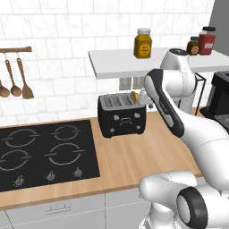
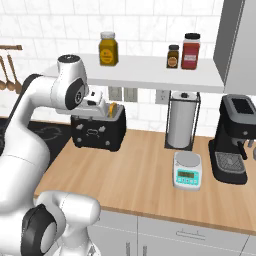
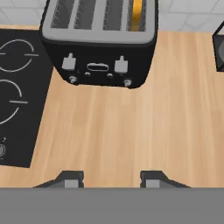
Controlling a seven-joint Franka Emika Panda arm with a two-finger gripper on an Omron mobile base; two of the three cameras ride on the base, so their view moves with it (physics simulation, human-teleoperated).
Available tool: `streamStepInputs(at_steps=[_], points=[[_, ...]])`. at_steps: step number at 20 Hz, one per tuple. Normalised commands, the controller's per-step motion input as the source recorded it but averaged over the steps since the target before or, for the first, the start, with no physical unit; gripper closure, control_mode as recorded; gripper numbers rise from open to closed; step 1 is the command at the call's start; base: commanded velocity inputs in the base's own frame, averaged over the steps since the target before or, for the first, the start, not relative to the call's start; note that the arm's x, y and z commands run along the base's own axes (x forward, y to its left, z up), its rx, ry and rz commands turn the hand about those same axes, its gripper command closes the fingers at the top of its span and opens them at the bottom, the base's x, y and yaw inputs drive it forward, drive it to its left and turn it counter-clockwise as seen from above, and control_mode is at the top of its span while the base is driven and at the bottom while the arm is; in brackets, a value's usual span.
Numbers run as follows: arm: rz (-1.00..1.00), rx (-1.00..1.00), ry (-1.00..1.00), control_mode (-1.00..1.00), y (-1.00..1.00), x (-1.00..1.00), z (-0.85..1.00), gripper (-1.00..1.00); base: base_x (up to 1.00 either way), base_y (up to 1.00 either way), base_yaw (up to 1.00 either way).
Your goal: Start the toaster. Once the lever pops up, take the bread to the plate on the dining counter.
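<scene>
tool (image 3: 109,179) was seen spread, nothing pinched, held above table (image 3: 122,131) near toaster (image 3: 99,41); bread (image 3: 137,15) was seated in rt slot.

place: kitchen | signs: black hob (image 1: 42,152), toaster (image 1: 122,115), coffee machine (image 2: 239,138) (white tiled wall behind)

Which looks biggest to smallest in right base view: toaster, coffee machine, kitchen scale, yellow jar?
1. Coffee machine
2. Toaster, partly behind the arm, so its rank against the coffee machine is unsure
3. Kitchen scale
4. Yellow jar
</scene>
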Motion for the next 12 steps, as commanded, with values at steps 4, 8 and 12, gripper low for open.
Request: streamStepInputs(at_steps=[4,8,12], points=[[0.0,0.0,-0.06,-1.0,0.0,0.07,0.0,-1.0,0.0,0.0,0.0],[0.0,0.0,-0.12,-1.0,0.0,0.29,-0.08,1.0,0.0,0.0,0.0],[0.0,0.0,-0.12,-1.0,0.0,0.4,-0.15,1.0,0.0,0.0,0.0]])
